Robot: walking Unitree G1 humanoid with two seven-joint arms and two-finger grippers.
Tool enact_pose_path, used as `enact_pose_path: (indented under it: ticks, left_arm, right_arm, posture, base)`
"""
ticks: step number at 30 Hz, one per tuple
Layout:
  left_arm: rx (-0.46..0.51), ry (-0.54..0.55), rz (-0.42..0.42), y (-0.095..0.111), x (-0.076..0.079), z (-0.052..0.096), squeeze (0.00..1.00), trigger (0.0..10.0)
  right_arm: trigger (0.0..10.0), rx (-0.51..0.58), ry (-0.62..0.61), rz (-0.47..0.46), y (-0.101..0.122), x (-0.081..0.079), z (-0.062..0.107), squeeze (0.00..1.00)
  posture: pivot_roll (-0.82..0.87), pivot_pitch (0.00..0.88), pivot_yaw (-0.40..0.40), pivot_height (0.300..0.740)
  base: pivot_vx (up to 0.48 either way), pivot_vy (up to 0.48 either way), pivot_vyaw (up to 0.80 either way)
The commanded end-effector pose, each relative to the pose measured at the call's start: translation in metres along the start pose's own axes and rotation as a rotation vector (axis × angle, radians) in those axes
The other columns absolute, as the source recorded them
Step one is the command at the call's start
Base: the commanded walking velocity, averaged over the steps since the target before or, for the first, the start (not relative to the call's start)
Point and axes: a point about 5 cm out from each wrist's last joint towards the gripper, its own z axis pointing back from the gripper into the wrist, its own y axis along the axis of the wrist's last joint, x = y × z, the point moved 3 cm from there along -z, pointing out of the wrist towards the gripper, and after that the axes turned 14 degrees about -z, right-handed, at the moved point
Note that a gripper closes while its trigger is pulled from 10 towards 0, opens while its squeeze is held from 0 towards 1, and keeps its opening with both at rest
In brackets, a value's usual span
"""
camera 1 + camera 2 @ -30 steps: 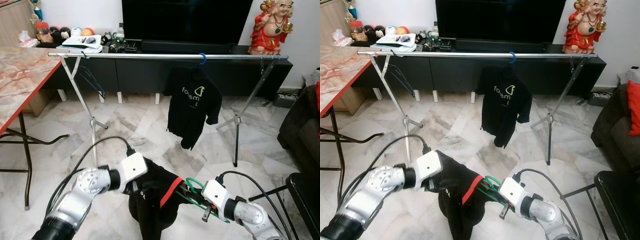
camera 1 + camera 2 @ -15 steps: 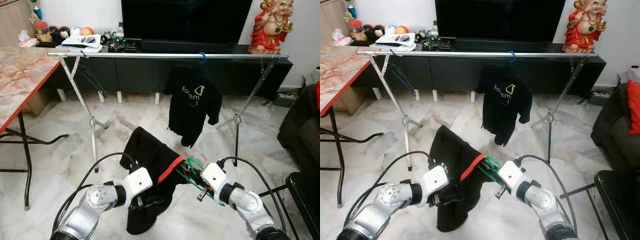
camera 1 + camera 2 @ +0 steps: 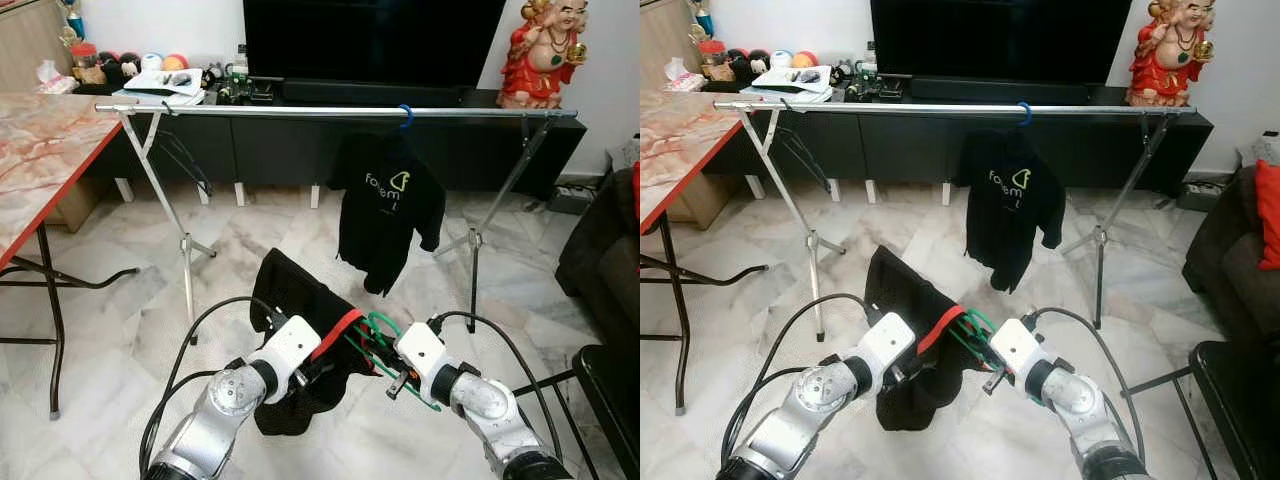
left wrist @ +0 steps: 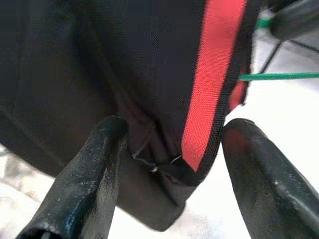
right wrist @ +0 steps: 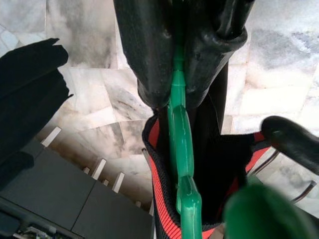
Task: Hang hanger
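Floor: pale marble tiles [image 3: 120, 330], open between the robot and the rack.
Rack: a silver clothes rail [image 3: 300, 112] spans the room on crossed legs; most of its length is bare.
On the rail: one black shirt with a logo [image 3: 388, 215] hangs from a blue hook right of centre.
Edges: a marble-top table with red rim [image 3: 40, 160] at left, a dark sofa [image 3: 605, 260] at right, a low black TV cabinet [image 3: 250, 140] behind the rail.
Task thing: green hanger [image 3: 378, 345] low in front, well below the rail, carrying a black garment with red waistband trim [image 3: 300, 330].
Right gripper [image 5: 177, 94]: clamped tight on the hanger's green stem.
Left gripper [image 4: 169, 149]: fingers [image 4: 94, 169] spread wide either side of the garment's waistband edge.
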Motion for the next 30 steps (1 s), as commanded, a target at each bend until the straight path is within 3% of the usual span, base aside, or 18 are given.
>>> enact_pose_path:
  ticks: [1, 5, 7, 22, 25, 30]
  left_arm:
    - [-0.039, 0.022, -0.008, -0.004, -0.004, -0.002, 0.0, 10.0]
    - [-0.065, 0.049, 0.018, -0.005, -0.004, -0.005, 0.0, 10.0]
    - [-0.072, 0.057, 0.097, -0.001, -0.001, -0.011, 0.0, 10.0]
    - [-0.122, 0.148, 0.094, -0.003, -0.011, -0.019, 0.0, 10.0]
    - [-0.214, 0.203, 0.106, -0.016, -0.017, -0.018, 0.0, 10.0]
    - [-0.235, 0.221, 0.109, -0.019, -0.018, -0.018, 0.0, 10.0]
  right_arm:
    - [0.0, 0.058, -0.007, 0.006, 0.015, 0.003, -0.003, 0.0]
    - [0.0, 0.059, -0.001, 0.008, 0.016, 0.003, -0.004, 0.0]
    - [0.0, 0.055, 0.004, 0.01, 0.017, 0.002, -0.004, 0.0]
    - [0.0, 0.036, 0.068, -0.003, 0.014, -0.006, -0.005, 0.0]
    - [0.0, 0.031, 0.078, -0.007, 0.013, -0.006, -0.004, 0.0]
    - [0.0, 0.03, 0.086, -0.007, 0.013, -0.007, -0.004, 0.0]
  posture:
    - [0.09, 0.026, -0.028, 0.74]
    - [0.09, 0.026, -0.028, 0.74]
    - [0.09, 0.027, -0.032, 0.74]
    - [0.08, 0.038, -0.04, 0.74]
    - [0.08, 0.038, -0.04, 0.74]
    - [0.08, 0.043, -0.041, 0.74]
  base:
    - [0.0, 0.0, 0.0]
    - [0.0, 0.0, 0.0]
    - [0.0, 0.0, 0.0]
    - [0.0, 0.0, 0.0]
    - [0.0, 0.0, 0.0]
    - [0.0, 0.0, 0.0]
